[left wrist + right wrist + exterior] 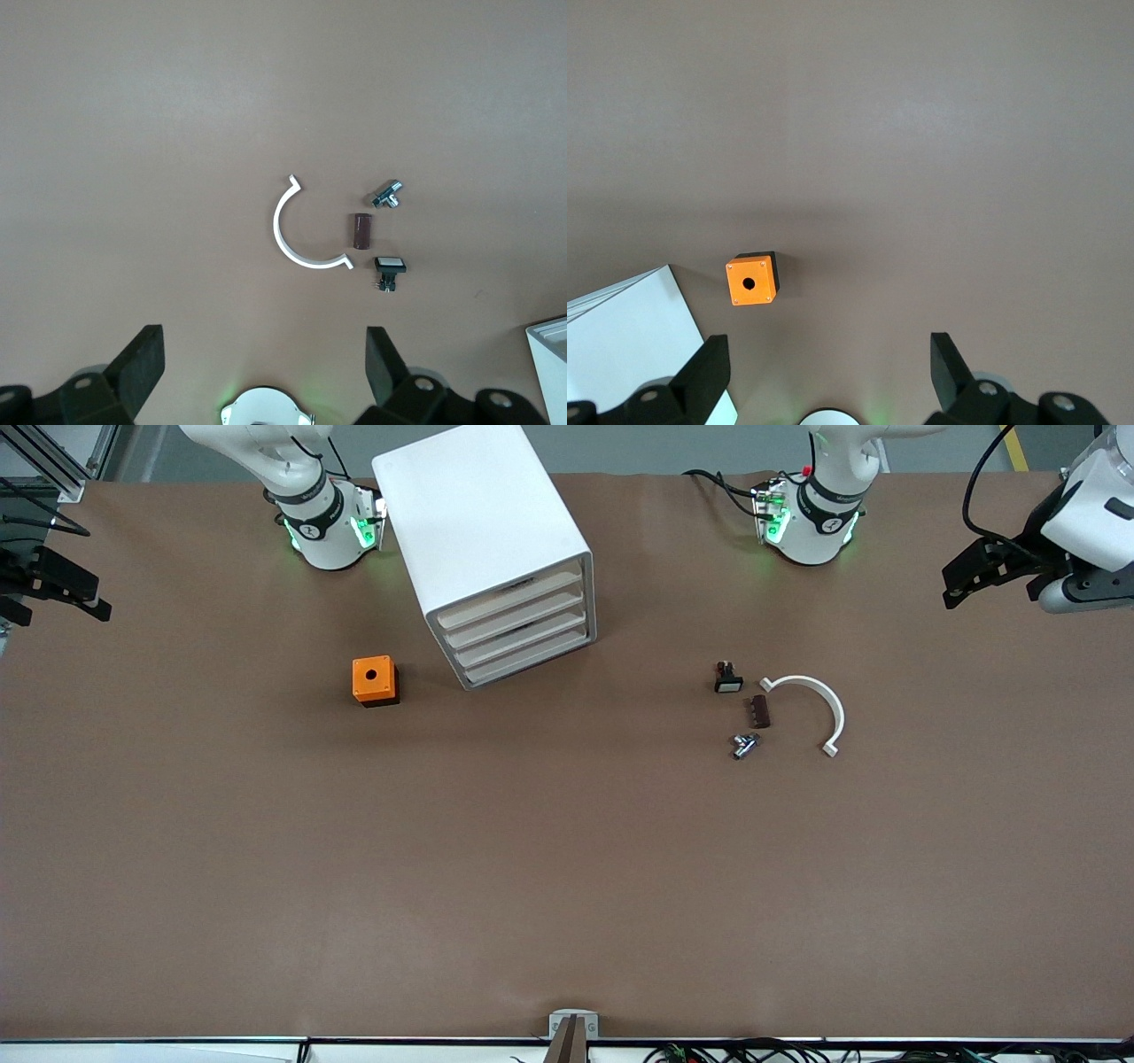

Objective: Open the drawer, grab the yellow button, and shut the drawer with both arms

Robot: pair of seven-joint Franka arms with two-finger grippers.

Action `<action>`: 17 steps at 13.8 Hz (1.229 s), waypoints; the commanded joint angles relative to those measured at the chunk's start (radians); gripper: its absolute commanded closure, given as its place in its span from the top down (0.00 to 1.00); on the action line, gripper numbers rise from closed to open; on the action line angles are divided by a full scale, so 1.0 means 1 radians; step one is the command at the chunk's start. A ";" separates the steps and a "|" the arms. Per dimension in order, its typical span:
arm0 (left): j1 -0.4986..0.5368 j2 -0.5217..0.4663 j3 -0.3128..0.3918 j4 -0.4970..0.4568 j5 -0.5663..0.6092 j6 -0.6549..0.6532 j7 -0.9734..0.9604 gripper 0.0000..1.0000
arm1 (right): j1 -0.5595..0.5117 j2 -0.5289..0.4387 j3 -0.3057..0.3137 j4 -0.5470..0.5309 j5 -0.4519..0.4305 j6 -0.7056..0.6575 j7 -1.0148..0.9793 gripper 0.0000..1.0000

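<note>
Brown matting is covering the whole surface (567, 868), giving the small parts a plain ground to lie on. Both arms are waiting high and pulled out to the ends of the surface, probably so nothing is blocking the cabinet. Sitting between the two bases, the white cabinet (483, 522) is turning its drawer fronts at an angle toward the front camera, which should let an arm pull from that side. Its top drawer (509, 599) is sitting shut and flush with the three below, so the button is presumably lying inside, out of sight.

An orange cube (375, 680) with a hole is resting just beside the cabinet, toward the right arm's end. Toward the left arm's end, a white curved clip (819, 704), a brown block (760, 711), a black-and-white part (728, 678) and a metal fitting (744, 746) are lying close together.

The left end effector (266, 367) is hanging wide open off to the side of that cluster; the right end effector (830, 367) is hanging wide open off to the side of the cube, both empty.
</note>
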 commanded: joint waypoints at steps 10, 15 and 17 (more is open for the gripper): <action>-0.005 0.094 0.001 0.084 0.024 -0.029 0.022 1.00 | 0.010 -0.030 -0.003 -0.027 -0.003 0.014 0.002 1.00; -0.017 0.189 -0.003 0.082 0.009 -0.019 -0.045 1.00 | 0.009 -0.028 -0.004 -0.027 -0.004 0.015 0.000 1.00; -0.020 0.240 -0.010 0.084 0.007 0.004 -0.125 1.00 | 0.006 -0.030 -0.004 -0.027 -0.010 0.017 0.000 1.00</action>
